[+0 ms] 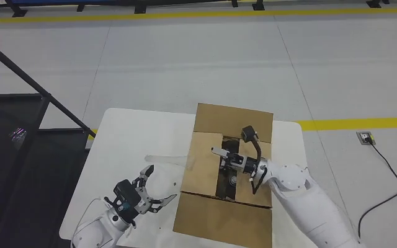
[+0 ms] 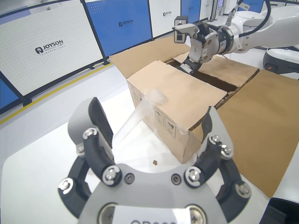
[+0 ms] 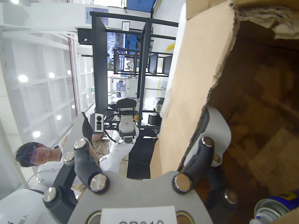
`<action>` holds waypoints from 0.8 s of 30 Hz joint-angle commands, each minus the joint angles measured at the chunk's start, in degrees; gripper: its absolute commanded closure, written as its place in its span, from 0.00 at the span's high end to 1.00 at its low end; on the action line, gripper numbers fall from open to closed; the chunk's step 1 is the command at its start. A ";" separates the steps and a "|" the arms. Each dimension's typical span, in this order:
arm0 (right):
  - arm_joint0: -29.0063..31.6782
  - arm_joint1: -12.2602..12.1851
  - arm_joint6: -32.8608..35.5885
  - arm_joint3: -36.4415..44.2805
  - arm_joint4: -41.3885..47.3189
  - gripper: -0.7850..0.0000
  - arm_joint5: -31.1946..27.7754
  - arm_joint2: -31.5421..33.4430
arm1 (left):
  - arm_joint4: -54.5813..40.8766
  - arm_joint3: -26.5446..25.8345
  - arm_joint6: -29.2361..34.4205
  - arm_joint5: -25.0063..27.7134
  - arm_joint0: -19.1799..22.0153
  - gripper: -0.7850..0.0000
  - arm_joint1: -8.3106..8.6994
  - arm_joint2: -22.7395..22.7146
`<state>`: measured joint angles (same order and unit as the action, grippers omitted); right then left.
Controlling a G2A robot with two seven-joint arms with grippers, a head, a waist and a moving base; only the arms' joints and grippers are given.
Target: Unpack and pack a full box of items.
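Right gripper [image 1: 218,156] spread wide over the gap in the box [image 1: 220,223], with the edge of the side flap [image 1: 201,164] between its fingers, not pinched; its arm comes in from lower right. Left gripper [image 1: 160,185] spread, empty, above the worktop [image 1: 124,139] at lower left of the top view, facing the box. Box at centre. Clear strip [image 1: 164,159] sticks out from the side flap. Can [image 3: 268,211] inside the box.
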<state>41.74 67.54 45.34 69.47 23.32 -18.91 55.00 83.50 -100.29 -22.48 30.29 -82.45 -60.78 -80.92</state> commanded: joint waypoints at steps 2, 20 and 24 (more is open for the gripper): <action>0.01 0.21 0.87 1.92 1.28 1.00 -1.55 0.30 | 0.99 -0.66 0.66 0.66 0.25 1.00 -0.01 0.77; -4.98 4.46 -8.45 9.24 -5.99 1.00 0.24 -8.22 | -0.72 -0.78 1.96 -4.15 1.83 1.00 -0.78 3.50; -7.26 5.94 -8.33 7.22 -6.07 1.00 0.90 -10.95 | -2.80 -0.34 1.47 -6.76 1.58 1.00 -1.00 2.78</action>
<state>35.13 73.07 36.91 77.37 17.10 -18.18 44.78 81.26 -100.76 -20.92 24.39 -80.80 -61.72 -77.89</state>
